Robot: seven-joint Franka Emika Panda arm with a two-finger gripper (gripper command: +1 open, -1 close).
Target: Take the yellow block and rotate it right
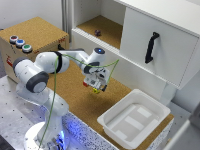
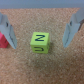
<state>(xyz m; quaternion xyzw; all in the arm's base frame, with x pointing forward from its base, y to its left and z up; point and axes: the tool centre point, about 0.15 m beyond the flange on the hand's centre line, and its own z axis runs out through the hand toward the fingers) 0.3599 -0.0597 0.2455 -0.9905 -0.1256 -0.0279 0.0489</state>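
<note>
The yellow block (image 2: 40, 42) is a small bright cube with a dark "N"-like mark on its top face, lying on the cork surface. In the wrist view it sits midway between my two fingers (image 2: 9, 32), touching neither. My gripper (image 2: 41, 31) is open above it. In the exterior view the gripper (image 1: 96, 87) hangs low over the cork board, and the yellow block (image 1: 95, 90) shows just under its fingertips.
A white tub (image 1: 132, 117) stands on the cork toward the exterior view's right. Behind is a white cabinet with a black handle (image 1: 151, 47) and a small dark purple object (image 1: 98, 33) on its shelf. A button box (image 1: 20, 43) stands at left. Something red (image 2: 2, 40) lies beside one finger.
</note>
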